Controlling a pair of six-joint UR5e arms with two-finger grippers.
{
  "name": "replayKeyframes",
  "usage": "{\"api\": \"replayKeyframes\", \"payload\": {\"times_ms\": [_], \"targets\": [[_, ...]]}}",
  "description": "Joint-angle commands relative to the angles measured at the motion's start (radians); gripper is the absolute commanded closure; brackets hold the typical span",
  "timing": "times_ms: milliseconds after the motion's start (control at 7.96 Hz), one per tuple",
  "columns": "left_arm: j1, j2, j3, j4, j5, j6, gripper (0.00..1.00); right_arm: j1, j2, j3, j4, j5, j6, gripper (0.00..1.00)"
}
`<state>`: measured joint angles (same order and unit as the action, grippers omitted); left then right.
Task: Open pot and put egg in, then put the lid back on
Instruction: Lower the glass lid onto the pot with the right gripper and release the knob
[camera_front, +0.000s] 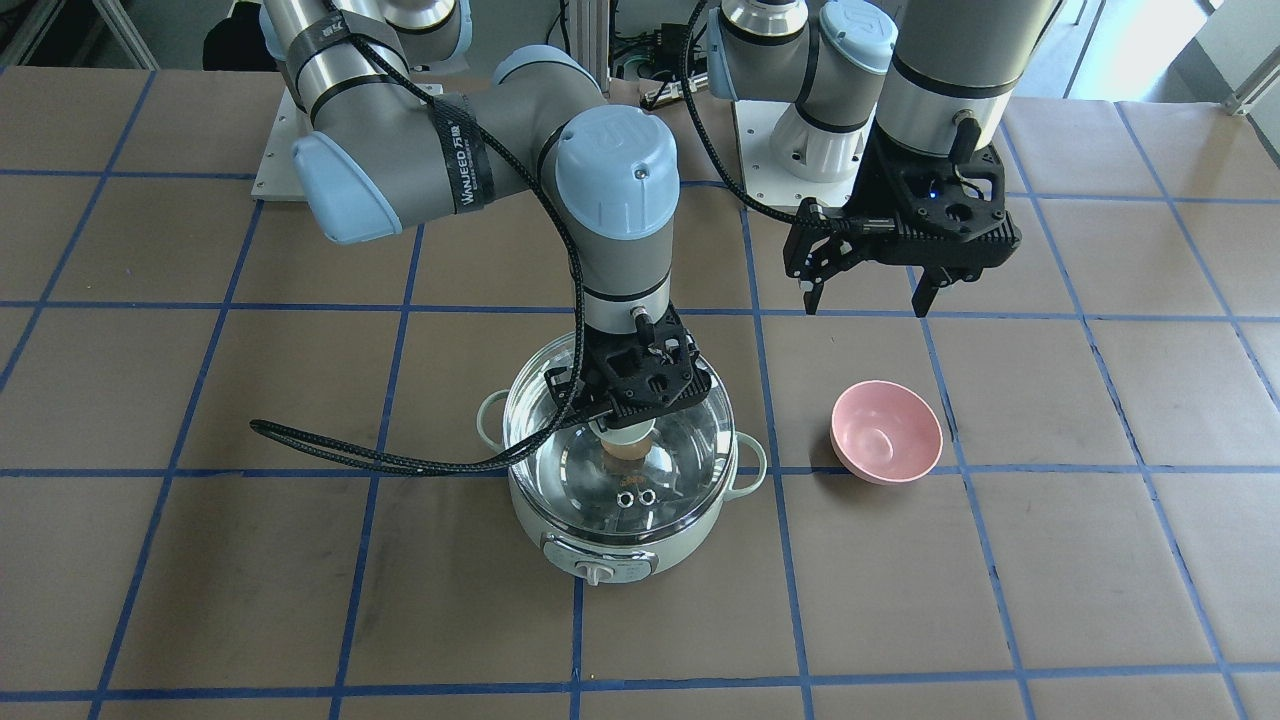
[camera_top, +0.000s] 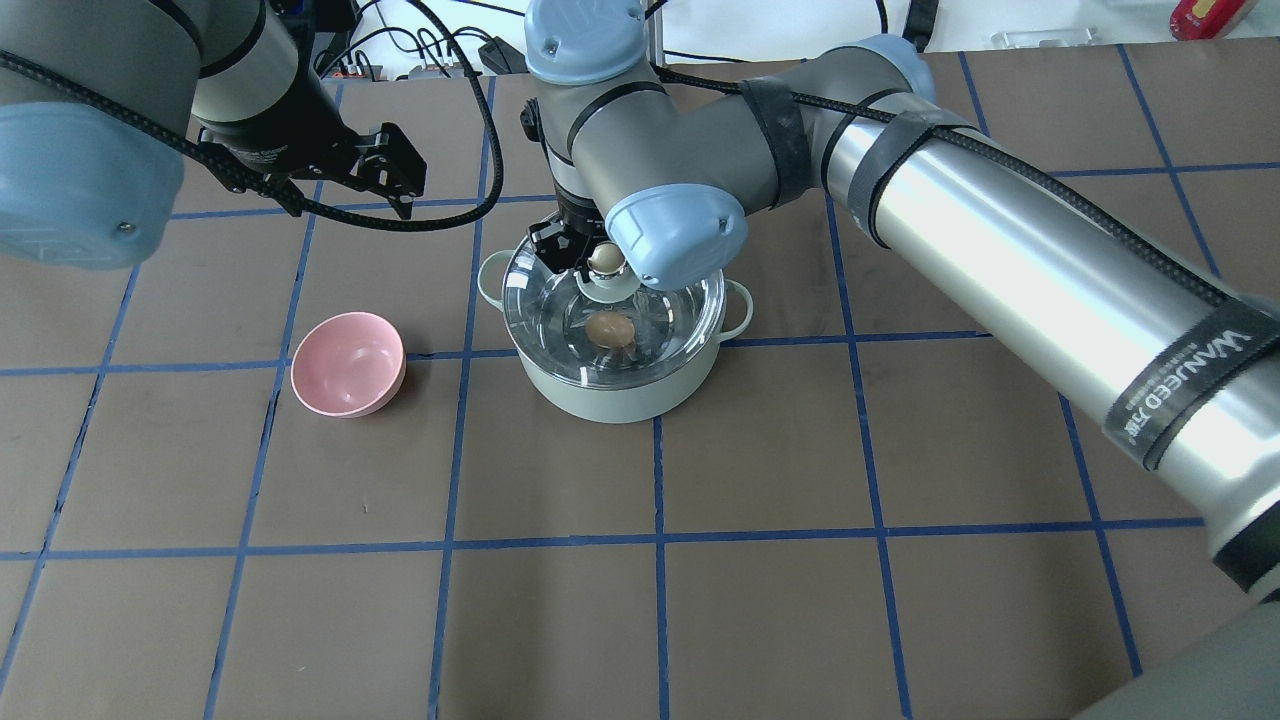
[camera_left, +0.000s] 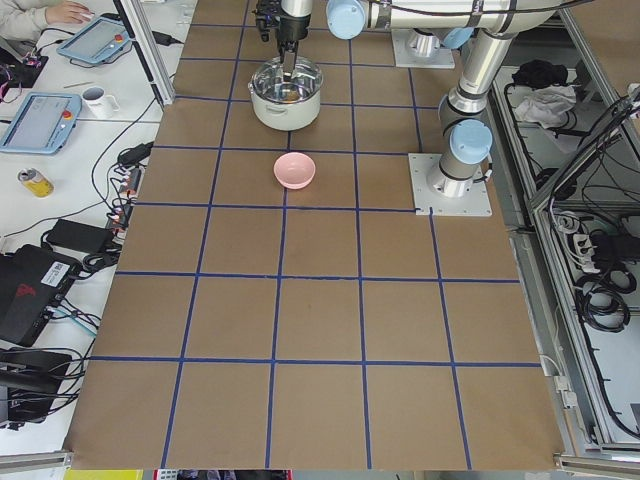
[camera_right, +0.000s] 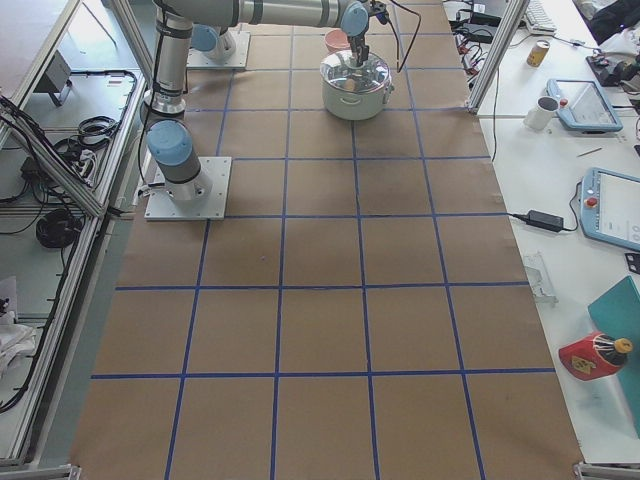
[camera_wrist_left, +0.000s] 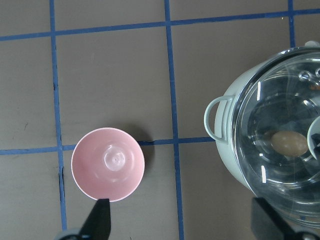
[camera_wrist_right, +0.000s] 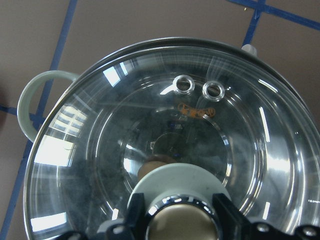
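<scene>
Lid (camera_front: 690, 465) sits on the pot (camera_front: 620, 545) in the front-facing view, well in from every edge of the table (camera_front: 1000, 600). The right gripper (camera_front: 625, 420) points straight down onto the lid's knob. The left gripper (camera_front: 865, 295) hangs with its jaws wide, high above the level of a pink bowl (camera_front: 886, 432) that stands apart from the pot.

From overhead, the egg (camera_top: 610, 330) lies inside the pot under the glass.

The left wrist view shows the egg through the lid.

In the right wrist view, dark fingers (camera_wrist_right: 134, 216) clamp the knob from both sides.
</scene>
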<state>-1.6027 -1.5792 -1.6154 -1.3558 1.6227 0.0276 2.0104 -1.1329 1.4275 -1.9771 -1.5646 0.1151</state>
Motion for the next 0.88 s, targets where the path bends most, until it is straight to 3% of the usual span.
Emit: {"api": "replayKeyframes", "payload": {"times_ms": [0, 754], "targets": [[-0.003, -0.001, -0.006, -0.002, 0.000, 0.000, 0.00, -0.001, 0.001, 0.002, -0.003, -0.002, 0.000, 1.00], [-0.006, 0.001, -0.017, -0.002, 0.000, 0.002, 0.00, 0.001, -0.001, 0.002, -0.034, 0.005, -0.003, 1.00]]}}
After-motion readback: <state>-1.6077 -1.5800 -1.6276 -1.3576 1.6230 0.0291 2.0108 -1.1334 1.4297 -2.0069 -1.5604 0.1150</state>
